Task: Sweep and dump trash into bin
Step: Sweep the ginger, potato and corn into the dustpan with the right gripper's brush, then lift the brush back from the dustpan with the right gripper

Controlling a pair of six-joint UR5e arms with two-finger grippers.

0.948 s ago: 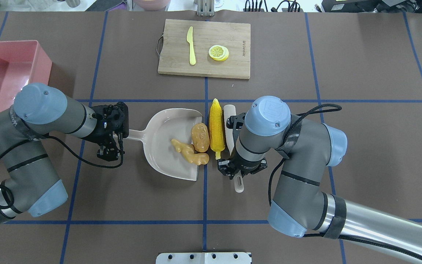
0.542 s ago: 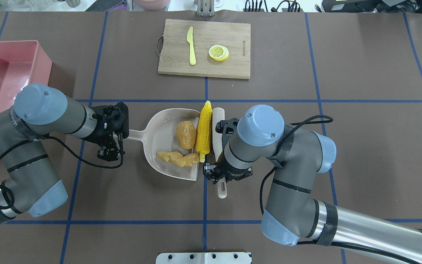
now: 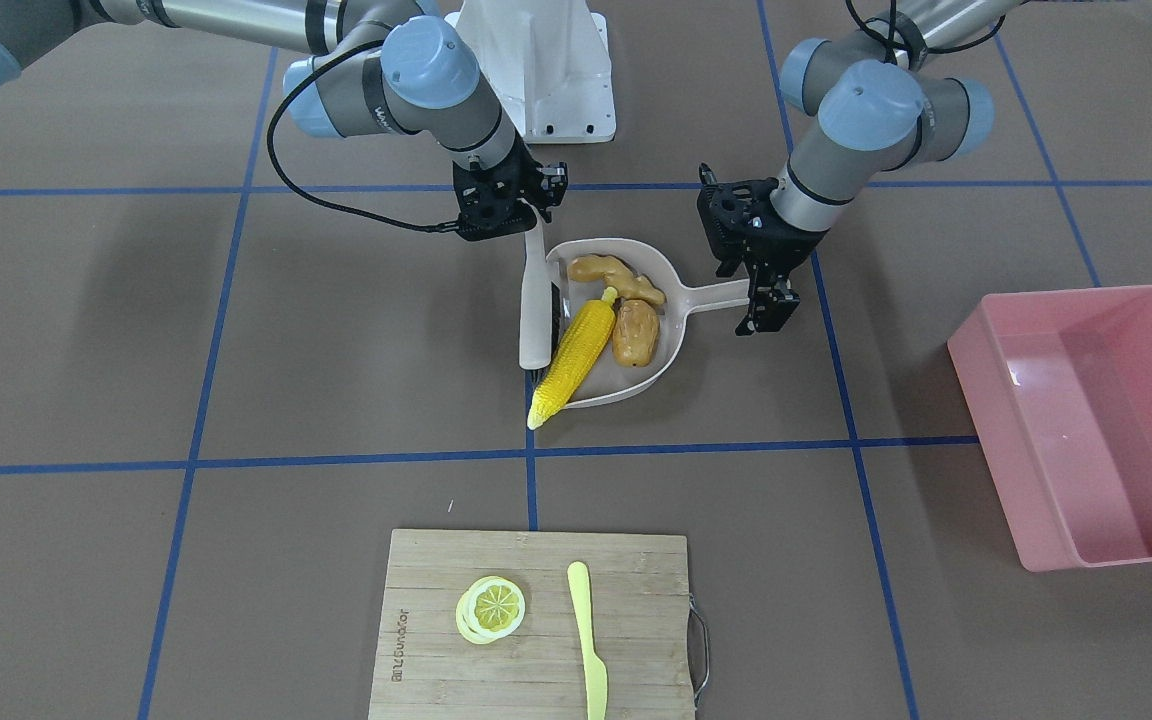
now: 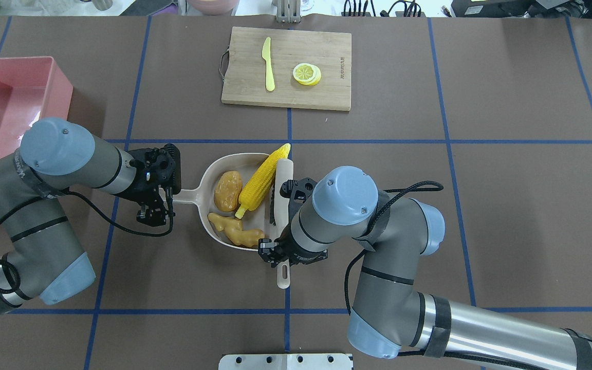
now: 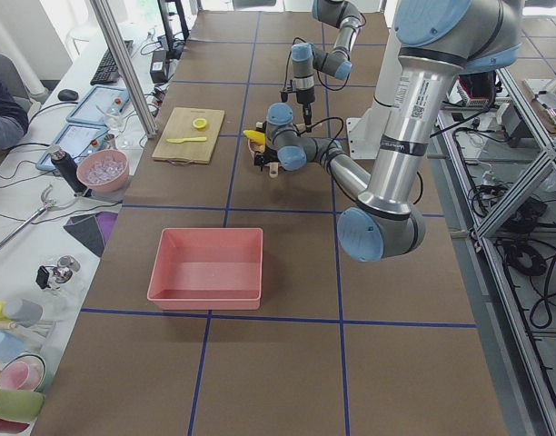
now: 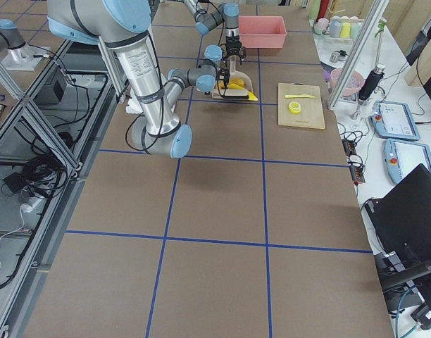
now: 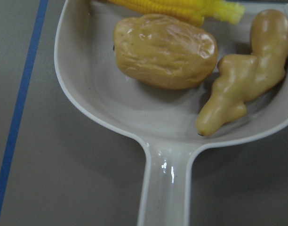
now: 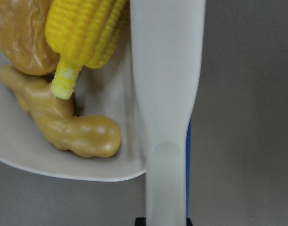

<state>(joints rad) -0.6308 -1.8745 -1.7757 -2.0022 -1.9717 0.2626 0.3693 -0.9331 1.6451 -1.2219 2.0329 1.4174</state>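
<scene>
My left gripper [image 4: 165, 197] is open above the handle of the beige dustpan [image 4: 222, 158], which lies flat on the table. The brown potato [image 4: 227, 189], the tan ginger root [image 4: 235, 230] and the yellow corn cob [image 4: 261, 181] lie in the pan. The corn lies diagonally with its tip over the far rim. My right gripper [image 4: 281, 253] is shut on a white brush [image 4: 279, 181], held at the pan's open mouth against the corn. The empty pink bin [image 4: 61, 87] stands at the far left. In the front view the pan [image 3: 673, 272] shows in the middle and the bin [image 3: 978, 362] at the right.
A wooden cutting board [image 4: 327, 51] with lemon slices [image 4: 307, 73] and a pale yellow knife [image 4: 268, 64] lies at the far middle of the table. The robot's base plate [image 4: 285, 361] is at the near edge. Blue tape lines cross the brown mat.
My right arm swept the brush leftwards, pushing the corn, potato and ginger into the dustpan. The corn turned diagonal. The left arm and the pan stayed still.
</scene>
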